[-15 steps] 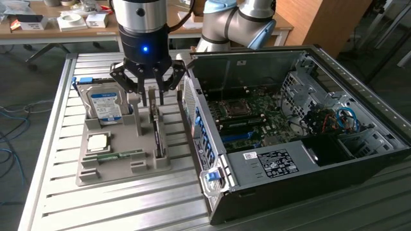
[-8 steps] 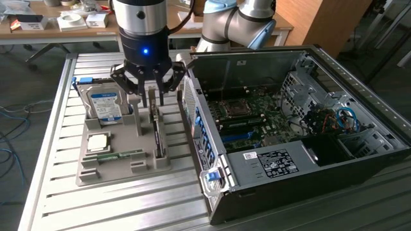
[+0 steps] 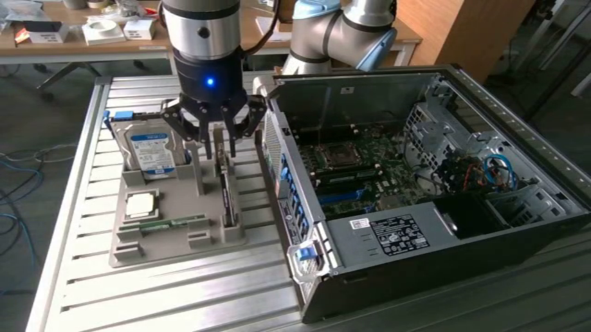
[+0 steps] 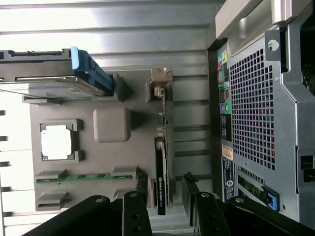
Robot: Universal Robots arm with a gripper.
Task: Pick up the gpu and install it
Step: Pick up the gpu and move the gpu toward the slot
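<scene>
The gpu (image 3: 224,188) is a thin dark-edged card standing on edge in a slot of the grey holder tray (image 3: 176,238). My gripper (image 3: 217,147) hangs over the card's far end, open, with one finger on each side of it. In the wrist view the gpu (image 4: 161,169) runs between the two black fingers (image 4: 133,212), and a gap shows on both sides of the card. Nothing is held. The open computer case (image 3: 416,194) lies at the exterior view's right, with its motherboard (image 3: 356,169) exposed.
The tray also holds a silver hard drive with a blue label (image 3: 151,149), a square processor (image 3: 140,203) and a narrow green memory stick (image 3: 171,223). The case's rear panel (image 4: 261,113) stands close beside the tray. All of it rests on a slatted metal table (image 3: 185,297).
</scene>
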